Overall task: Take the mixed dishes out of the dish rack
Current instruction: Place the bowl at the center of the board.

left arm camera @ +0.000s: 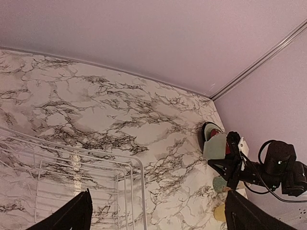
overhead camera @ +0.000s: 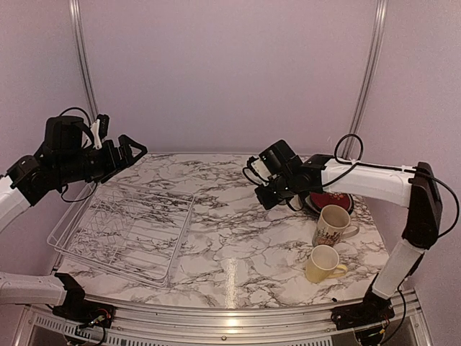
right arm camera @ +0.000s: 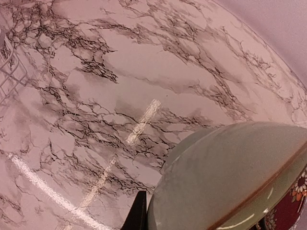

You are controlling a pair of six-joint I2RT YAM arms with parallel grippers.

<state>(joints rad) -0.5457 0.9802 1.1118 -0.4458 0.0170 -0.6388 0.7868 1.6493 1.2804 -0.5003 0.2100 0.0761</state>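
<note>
With right jaws clamped on the pale green bowl [right arm camera: 225, 177] just above the dark red patterned plate [right arm camera: 288, 208] by the worktop's [right arm camera: 120, 72] right edge, and left jaws spread wide over the dish rack [overhead camera: 122, 231] at the left edge, lower level, centre, then release gently.

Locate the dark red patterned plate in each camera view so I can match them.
Top external: dark red patterned plate lies right of centre, behind the cream floral mug.
Left wrist: the plate is at the right, just above the small pale green bowl.
Right wrist: the plate is in the bottom right corner, under the bowl.
Shared landmark: dish rack, left in all views.
</note>
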